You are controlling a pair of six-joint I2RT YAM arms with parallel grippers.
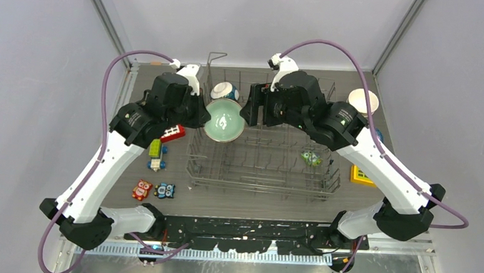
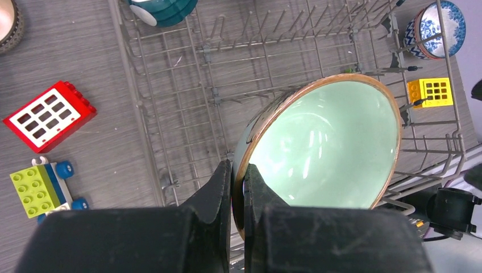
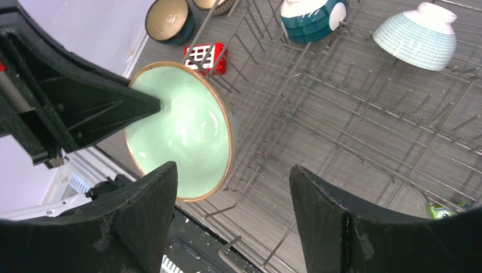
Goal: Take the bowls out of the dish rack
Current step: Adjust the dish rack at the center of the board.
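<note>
Left gripper (image 1: 204, 114) was clenched on the rim of the pale mint bowl (image 1: 224, 124). Seen from above, it held the bowl over the far left part of the dish rack (image 1: 263, 169), hollow side toward the camera. A teal bowl (image 1: 225, 90) sat just behind it in the rack. The right gripper (image 1: 251, 112) hung just beside the mint bowl's other side, jaws apart and empty. Left of the rack lay a red block (image 1: 173, 133), a lime toy car (image 1: 156, 152) and a pair of owl toys (image 1: 165, 190). A cream bowl (image 1: 362, 100) stood outside the rack to the right. Both arms reached forward and bent inward, wrists nearly meeting over the rack's far side.

From the left wrist, the two fingers (image 2: 219, 187) pinched the bowl's brown-edged rim, with the bowl tilted on edge above the tines. A blue-and-white bowl (image 2: 435, 28) and a yellow block (image 2: 430, 92) showed past the rack's wires.

From the right wrist, the wide-spread fingers (image 3: 153, 210) framed the mint bowl, which lay near the left one, ungripped; whether they touched could not be told. An upturned ribbed bowl (image 3: 418, 34) rested among the tines, and a dark bowl (image 3: 169, 20) stood outside the rack.
</note>
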